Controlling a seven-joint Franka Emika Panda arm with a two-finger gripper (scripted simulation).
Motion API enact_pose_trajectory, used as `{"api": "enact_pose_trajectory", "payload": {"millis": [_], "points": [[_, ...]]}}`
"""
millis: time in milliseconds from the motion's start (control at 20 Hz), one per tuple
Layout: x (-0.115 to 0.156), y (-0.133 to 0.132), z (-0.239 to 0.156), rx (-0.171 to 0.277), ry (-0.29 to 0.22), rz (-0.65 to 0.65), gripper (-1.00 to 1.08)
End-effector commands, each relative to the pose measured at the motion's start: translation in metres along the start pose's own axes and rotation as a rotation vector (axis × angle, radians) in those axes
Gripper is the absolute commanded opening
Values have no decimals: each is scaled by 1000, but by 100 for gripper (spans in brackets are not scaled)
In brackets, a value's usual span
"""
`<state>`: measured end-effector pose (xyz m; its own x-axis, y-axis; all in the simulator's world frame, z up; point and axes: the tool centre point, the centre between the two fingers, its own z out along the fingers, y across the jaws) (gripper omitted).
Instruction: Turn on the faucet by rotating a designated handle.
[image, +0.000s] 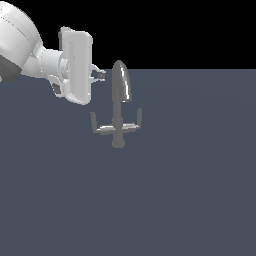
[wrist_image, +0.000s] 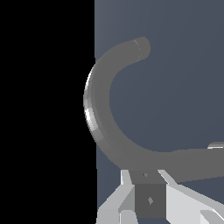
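Observation:
The grey metallic faucet (image: 118, 107) stands in the middle of the exterior view, with a tall bullet-shaped spout (image: 121, 81) and a thin stem. The handle (image: 100, 128) is its arm on the exterior view's left, glinting, ending in a short upright tip. A matching arm (image: 134, 126) lies on the exterior view's right. My gripper (image: 99, 75) hovers beside the spout, above the handle and apart from it, fingers together and holding nothing. In the wrist view the spout (wrist_image: 98, 118) shows as a curved grey tube just beyond my gripper (wrist_image: 148, 192).
The faucet stands on a flat dark blue-grey floor (image: 190, 190). My white arm (image: 30, 50) reaches in from the exterior view's upper left. Behind the floor's far edge is black background.

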<state>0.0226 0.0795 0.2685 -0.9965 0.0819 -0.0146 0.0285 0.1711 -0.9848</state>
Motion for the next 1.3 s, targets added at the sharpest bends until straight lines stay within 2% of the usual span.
{"api": "enact_pose_trajectory", "payload": {"millis": [0, 650, 950, 1250], "points": [[-4, 13, -6, 30, -23, -76, -100], [-15, 85, -34, 197, -115, -454, -100], [-16, 115, -45, 269, -139, -598, -100], [-15, 134, -52, 318, -150, -690, -100]]}}
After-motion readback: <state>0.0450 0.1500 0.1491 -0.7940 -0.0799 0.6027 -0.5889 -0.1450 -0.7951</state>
